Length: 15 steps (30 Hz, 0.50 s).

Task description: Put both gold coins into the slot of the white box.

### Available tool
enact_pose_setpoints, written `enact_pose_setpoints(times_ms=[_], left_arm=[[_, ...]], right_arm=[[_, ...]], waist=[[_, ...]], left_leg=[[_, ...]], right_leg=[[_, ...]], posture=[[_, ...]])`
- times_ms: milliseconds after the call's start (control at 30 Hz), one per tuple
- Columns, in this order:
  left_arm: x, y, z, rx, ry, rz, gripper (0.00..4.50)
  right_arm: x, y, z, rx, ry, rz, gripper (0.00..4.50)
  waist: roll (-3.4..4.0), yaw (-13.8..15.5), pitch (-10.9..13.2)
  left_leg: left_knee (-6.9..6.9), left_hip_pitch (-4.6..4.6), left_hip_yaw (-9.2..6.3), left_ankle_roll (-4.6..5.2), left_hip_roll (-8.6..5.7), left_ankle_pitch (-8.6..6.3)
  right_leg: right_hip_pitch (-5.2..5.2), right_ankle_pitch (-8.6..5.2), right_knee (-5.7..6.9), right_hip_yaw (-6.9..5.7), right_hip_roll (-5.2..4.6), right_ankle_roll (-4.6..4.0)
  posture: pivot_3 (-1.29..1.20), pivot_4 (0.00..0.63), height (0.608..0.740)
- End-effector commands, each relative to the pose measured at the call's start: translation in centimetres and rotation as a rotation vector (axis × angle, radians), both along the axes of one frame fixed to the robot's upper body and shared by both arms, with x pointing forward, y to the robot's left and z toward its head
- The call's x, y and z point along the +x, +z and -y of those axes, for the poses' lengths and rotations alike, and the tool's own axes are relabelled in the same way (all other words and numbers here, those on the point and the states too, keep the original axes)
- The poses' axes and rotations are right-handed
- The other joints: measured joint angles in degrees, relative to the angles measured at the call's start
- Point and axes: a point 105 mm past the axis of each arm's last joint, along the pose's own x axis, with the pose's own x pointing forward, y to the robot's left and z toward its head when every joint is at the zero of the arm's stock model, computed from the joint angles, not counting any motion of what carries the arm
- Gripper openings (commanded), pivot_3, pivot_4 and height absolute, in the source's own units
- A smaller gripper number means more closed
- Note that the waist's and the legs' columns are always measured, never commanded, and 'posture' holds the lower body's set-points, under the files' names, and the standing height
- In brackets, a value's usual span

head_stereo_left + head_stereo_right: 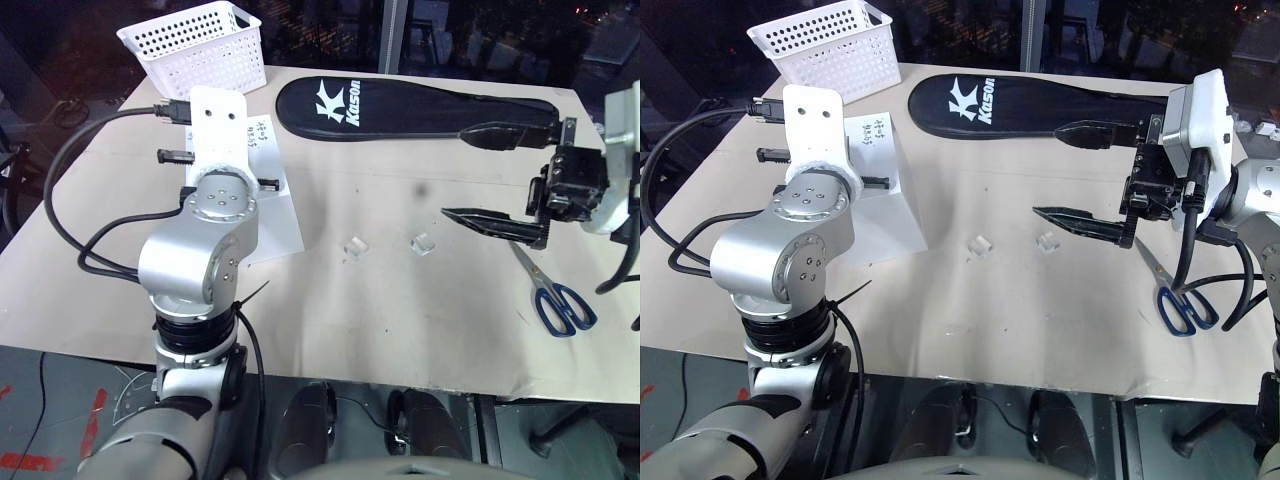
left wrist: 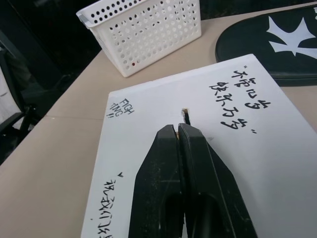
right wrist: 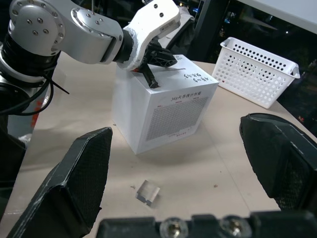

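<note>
The left gripper [image 2: 177, 130] is over the top of the white box [image 3: 168, 116], its two black fingers [image 2: 198, 168] pressed flat together with no gap between them; whether a coin is pinched between the tips I cannot tell, since only a small gold-orange edge shows there. The tips sit right at the near end of the slot [image 2: 186, 117] — a short dark slit with a small orange mark at its far end — and from the right wrist view they angle down onto the box's top face. Handwritten characters [image 2: 242, 99] run along one side of the slit; more writing lies nearer the box's edges.

The box stands on the tan table [image 1: 400, 300], on the robot's left side; behind it, near the far left corner, is the white perforated basket [image 1: 196, 45]; to its right lies a long black case [image 1: 400, 108] with white lettering.

The right gripper [image 1: 1075, 172] hangs above the table's right side, well apart from the box, pointing across toward the left; its fingers stand wide apart and hold nothing. Below it lie blue-handled scissors [image 1: 1175, 295]; two small clear blocks [image 1: 355, 246] [image 1: 423, 243] rest on the bare table between the box and the scissors.

I see neither coin on the table.
</note>
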Motion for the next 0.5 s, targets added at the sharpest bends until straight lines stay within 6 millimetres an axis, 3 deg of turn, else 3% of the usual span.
enact_pose_setpoints(times_ms=[33, 500], left_arm=[[0.03, -0.22, 0.39, -0.010, -0.019, -0.026, 0.00], [-0.25, -1.08, 0.22, -0.098, -0.009, -0.071, 0.00]], right_arm=[[-0.26, 0.86, 0.29, 0.001, -0.009, 0.039, 4.49], [-0.32, 0.07, 1.03, 0.000, -0.012, 0.030, 4.49]], waist=[[0.00, 0.03, 0.00], [0.00, -0.05, 0.00]], left_leg=[[0.00, 0.00, 0.00, 0.00, 0.00, 0.00], [0.02, 0.00, 0.00, -0.01, 0.00, 0.01]], right_leg=[[0.00, 0.00, 0.00, -0.01, 0.00, 0.00], [0.00, 0.05, 0.02, 0.00, 0.00, -0.08]], posture=[[0.00, 0.150, 0.740], [0.00, 0.150, 0.740]])
